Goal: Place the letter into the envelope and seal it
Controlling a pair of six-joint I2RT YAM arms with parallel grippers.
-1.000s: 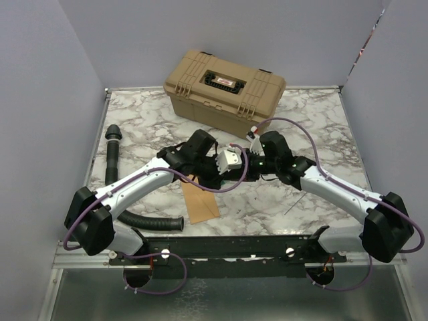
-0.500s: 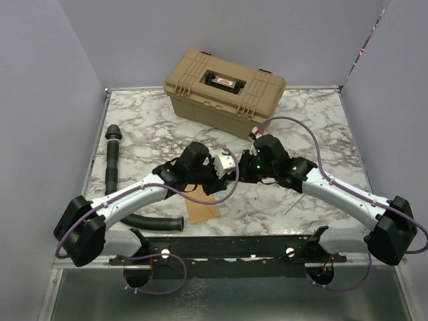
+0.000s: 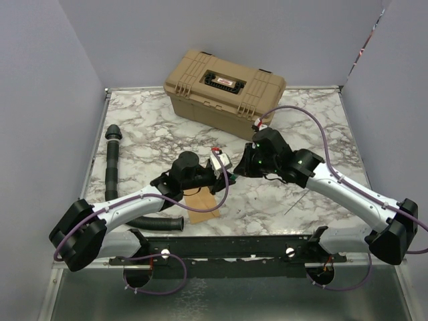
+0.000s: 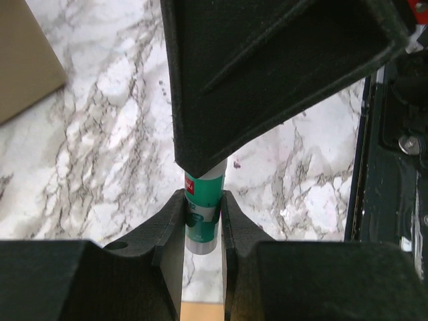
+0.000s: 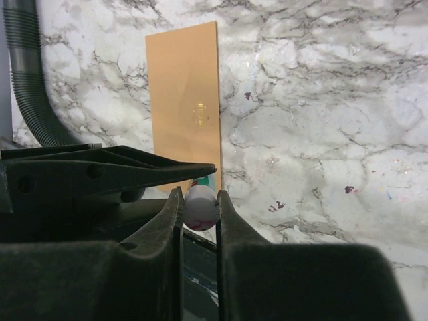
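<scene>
Both arms are meeting over the middle of the table (image 3: 314, 120) to work one small item two-handed. The left gripper (image 4: 202, 202) is clamping the green-and-white barrel of a glue stick (image 4: 200, 224), with its fingers tight on either side. The right gripper (image 5: 198, 199) is pinching the pale round cap (image 5: 200, 208) at the other end, and the two sets of fingers are sitting almost nose to nose along the stick's axis. I'm reading that as an uncapping hold: one arm is bracing the body so the other can pull or twist the cap, since neither could do it alone. The envelope (image 5: 184, 100) is lying flat on the marble toward the near edge, just under and beside the left wrist. Neither gripper is touching it, and it's parked close, so the glue probably only needs a short move to reach it. No separate pale letter is showing in any view. I'm guessing it's already inside, but I can't confirm that, and I can't tell whether the flap is open or folded. The tan case (image 3: 224, 87) at the back and the black hose (image 3: 112, 160) on the left are sitting well clear of the work. The main risk is the stick slipping in the left grip when the cap lets go.
</scene>
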